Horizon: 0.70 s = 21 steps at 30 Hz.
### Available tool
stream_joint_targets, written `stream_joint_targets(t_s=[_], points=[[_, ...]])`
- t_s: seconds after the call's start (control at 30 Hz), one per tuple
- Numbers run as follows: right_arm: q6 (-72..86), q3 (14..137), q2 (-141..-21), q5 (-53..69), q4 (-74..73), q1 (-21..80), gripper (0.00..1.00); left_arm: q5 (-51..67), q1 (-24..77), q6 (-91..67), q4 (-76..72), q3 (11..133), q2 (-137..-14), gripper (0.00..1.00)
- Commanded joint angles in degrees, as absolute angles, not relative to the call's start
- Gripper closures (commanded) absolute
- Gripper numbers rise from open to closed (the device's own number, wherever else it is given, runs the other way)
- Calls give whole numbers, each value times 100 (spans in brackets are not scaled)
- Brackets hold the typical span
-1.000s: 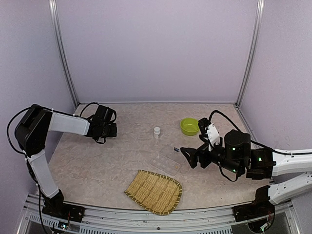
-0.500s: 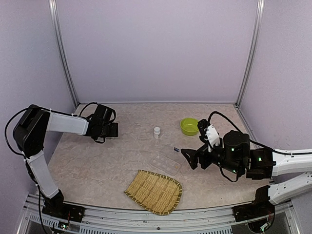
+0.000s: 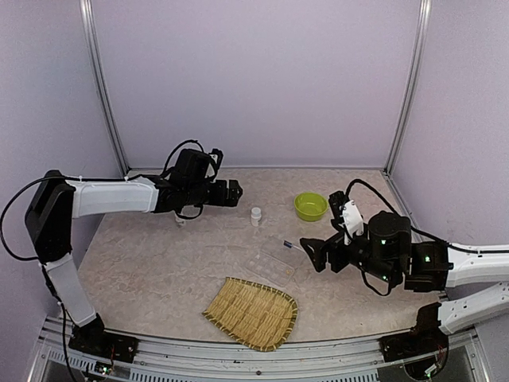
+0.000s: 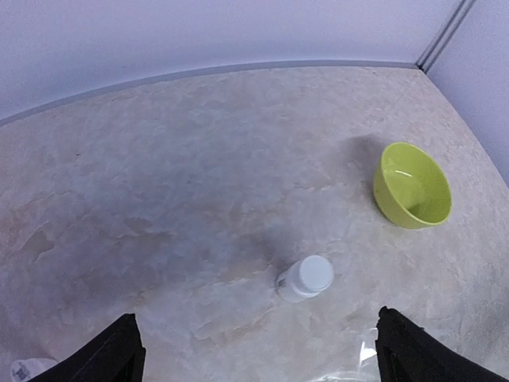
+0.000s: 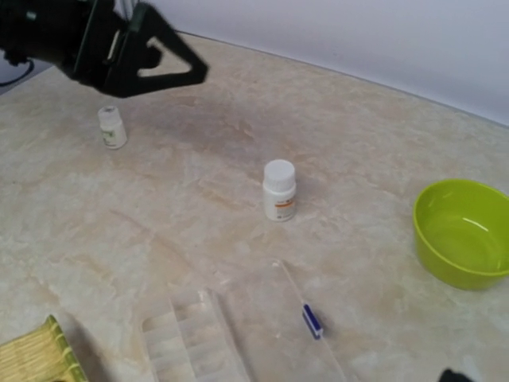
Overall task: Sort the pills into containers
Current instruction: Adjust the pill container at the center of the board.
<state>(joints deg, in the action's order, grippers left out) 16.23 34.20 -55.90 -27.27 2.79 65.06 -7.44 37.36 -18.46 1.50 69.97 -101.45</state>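
Barely begun, to judge from the layout. Cannot make out a single pill in the compartments of the clear organiser box (image 5: 187,346), lying on the worktop (image 3: 143,263) apparently with its lid laid open, nor any loose pill elsewhere; hard to be sure through clear plastic. Only a small dark-blue mark (image 5: 312,321) on the lid half. Left to do, most likely: uncapping the white pill bottle (image 5: 279,189), standing upright and closed, then getting the pills out and dealing them into compartments. As for the left hand (image 3: 230,193): spread wide, nothing between its fingers (image 4: 111,358), hovering above the worktop with the pill bottle just ahead and below, not touching. Behind that hand, under its forearm, a smaller white bottle (image 5: 112,127); further ahead and to the right, the lime-green bowl (image 4: 412,185). As for the right hand (image 3: 309,254): likewise gaping, gripping nothing, held high. Just in front of it, near but apart, the organiser box; from the left hand, well apart, beyond the pill bottle.
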Motion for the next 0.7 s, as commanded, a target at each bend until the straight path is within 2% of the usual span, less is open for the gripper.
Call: stream_joint_targets(t_s=[0.0,0.33,0.67], points=[[1826,3282,-5424,-2837,116,6442,0,-378,4025,-1560,204,7527,-10710,1],[1916,3147,-5371,-2797,109,6412,0,-44,4193,-1535,440,8341,-11735,1],[2424,3482,-6917,-2902,79,5961,0,-68,4351,-1746,140,7644,-11348,1]])
